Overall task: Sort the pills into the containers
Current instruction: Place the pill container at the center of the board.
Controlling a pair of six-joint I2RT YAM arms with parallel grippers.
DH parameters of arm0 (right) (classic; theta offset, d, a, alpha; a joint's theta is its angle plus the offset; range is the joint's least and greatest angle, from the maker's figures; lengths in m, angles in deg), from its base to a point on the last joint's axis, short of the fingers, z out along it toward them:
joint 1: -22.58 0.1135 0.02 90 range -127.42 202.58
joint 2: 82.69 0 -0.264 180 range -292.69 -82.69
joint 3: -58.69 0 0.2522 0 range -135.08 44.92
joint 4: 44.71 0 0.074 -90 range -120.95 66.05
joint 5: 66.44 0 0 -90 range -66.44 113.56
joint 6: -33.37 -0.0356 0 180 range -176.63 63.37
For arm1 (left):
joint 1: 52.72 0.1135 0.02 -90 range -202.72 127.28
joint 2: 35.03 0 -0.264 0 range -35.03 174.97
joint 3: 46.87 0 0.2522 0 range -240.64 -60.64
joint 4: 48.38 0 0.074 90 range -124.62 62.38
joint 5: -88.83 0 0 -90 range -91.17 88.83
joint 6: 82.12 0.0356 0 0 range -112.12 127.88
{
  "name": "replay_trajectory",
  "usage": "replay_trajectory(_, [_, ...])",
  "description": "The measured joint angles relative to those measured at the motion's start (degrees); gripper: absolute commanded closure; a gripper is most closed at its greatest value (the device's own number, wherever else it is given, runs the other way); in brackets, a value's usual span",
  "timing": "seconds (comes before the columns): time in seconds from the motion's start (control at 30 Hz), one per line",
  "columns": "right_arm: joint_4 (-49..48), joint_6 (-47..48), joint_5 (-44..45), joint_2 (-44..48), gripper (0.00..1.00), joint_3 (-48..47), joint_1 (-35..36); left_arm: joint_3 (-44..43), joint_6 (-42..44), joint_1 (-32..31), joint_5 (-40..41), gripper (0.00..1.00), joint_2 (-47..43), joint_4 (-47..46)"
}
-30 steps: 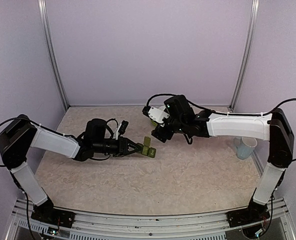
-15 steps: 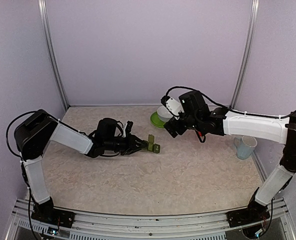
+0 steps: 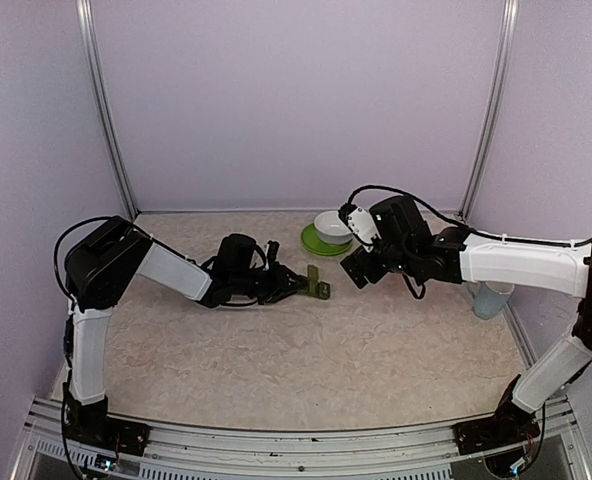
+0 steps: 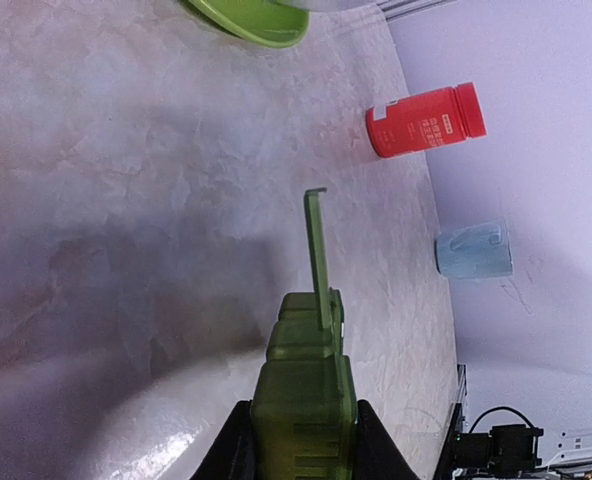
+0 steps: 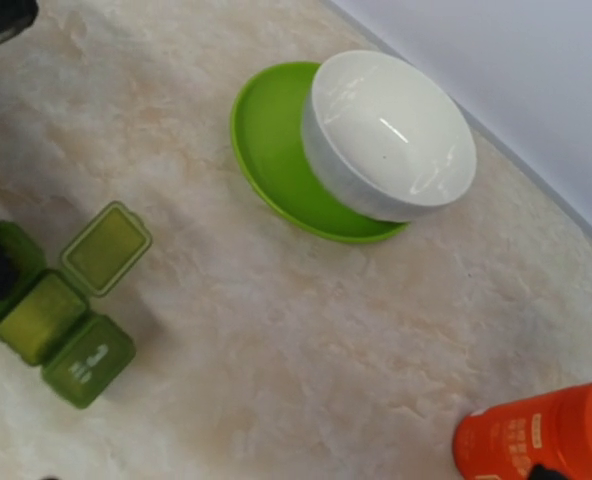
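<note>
Left wrist view: the left gripper [image 4: 298,445] clamps the near end of the green containers [image 4: 301,385], with one lid [image 4: 316,250] standing open ahead of it. Farther ahead are a red bottle [image 4: 426,120] and a blue cup [image 4: 473,250]. The right gripper [image 3: 356,272] hovers near the strip, jaws spread wide and empty.

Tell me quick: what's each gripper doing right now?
Left gripper: closed on the green container strip.
Right gripper: open, holding nothing.
</note>
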Motion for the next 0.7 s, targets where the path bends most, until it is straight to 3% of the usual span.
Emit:
replay_trajectory(0.13, [0.07, -0.31, 0.35, 0.46, 0.00, 0.52, -0.09, -1.79, 0.15, 0.00, 0.63, 0.74, 2.08, 0.39])
replay_trajectory(0.43, [0.07, -1.09, 0.63, 0.44, 0.00, 0.52, -0.09, -2.71, 1.25, 0.22, 1.49, 0.46, 2.80, 2.12])
replay_trajectory(0.7, [0.02, -1.70, 0.09, -0.76, 0.00, 0.52, -0.09, -2.69, 3.45, 1.25, 3.72, 0.35, 2.05, 4.15])
